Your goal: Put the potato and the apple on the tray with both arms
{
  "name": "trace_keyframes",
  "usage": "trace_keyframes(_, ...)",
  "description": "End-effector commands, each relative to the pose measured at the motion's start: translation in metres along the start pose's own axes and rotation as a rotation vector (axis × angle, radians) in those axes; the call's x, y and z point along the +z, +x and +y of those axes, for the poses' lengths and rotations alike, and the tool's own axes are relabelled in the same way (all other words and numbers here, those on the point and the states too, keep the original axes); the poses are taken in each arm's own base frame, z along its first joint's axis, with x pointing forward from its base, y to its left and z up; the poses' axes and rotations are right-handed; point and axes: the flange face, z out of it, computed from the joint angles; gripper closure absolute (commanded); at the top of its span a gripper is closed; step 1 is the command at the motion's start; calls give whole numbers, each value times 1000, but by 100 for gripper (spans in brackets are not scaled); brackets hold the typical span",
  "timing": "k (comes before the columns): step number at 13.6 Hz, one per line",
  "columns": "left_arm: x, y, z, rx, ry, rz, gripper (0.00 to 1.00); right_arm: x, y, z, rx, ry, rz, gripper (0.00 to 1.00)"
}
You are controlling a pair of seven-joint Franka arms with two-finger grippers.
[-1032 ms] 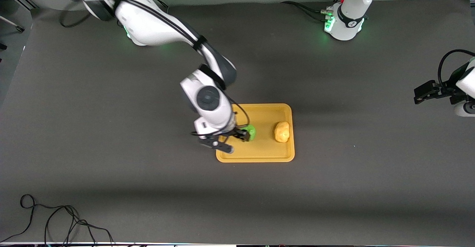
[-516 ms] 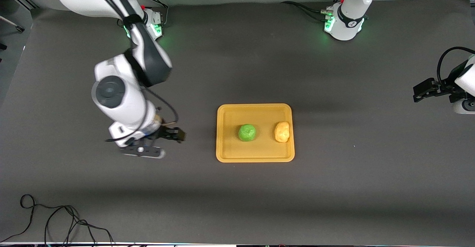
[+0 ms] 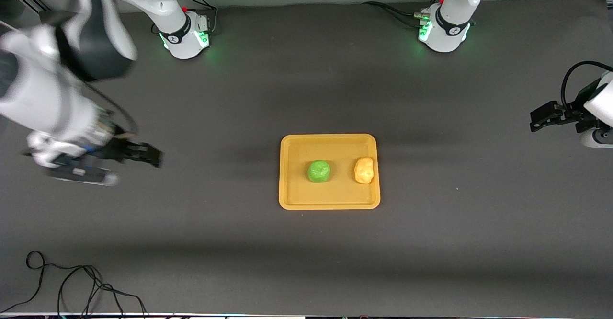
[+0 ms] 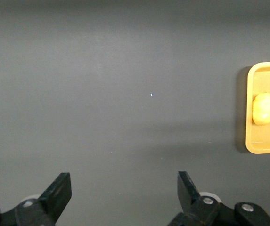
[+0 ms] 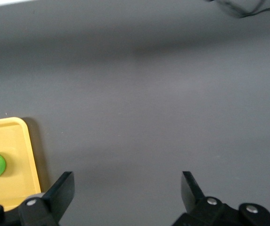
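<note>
Status: both items are on the tray [image 3: 287, 199], which lies at the centre of the table. The apple [image 3: 319, 171] rests near the tray's middle; the potato [image 3: 364, 170] rests at its 3 o'clock, beside the rim at the left arm's end, the two items apart from each other. Neither item is touched by a gripper. The right gripper [image 3: 151, 155] is over bare table at 9 o'clock of the tray, well apart from it; the right wrist view shows its fingers [image 5: 61, 190] spread wide with nothing between them — released and empty. The left gripper [image 3: 541, 118] is over bare table at roughly 2 o'clock of the tray, also well apart; the left wrist view shows its fingers [image 4: 59, 193] spread and empty, with the potato and a tray corner in the distance. Judged from this layout, the placement portion of the task is complete — nothing is left but parking both arms clear of the tray.
</note>
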Motion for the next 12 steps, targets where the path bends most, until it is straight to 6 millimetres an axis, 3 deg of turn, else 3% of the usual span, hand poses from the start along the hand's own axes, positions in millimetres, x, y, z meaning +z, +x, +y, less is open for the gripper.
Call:
trace_keyframes(1,-5,-7,0,11,-12,9,0,-37,-30,28,-17,-29,-30,0)
trace_keyframes(6,-4,-8,1,14,-12,6,0,-52,-37,65,-105,-28,-67,0)
trace_keyframes(12,-3,-6,1,14,-16,6,0,-50,-38,68,-85,-30,-83,0)
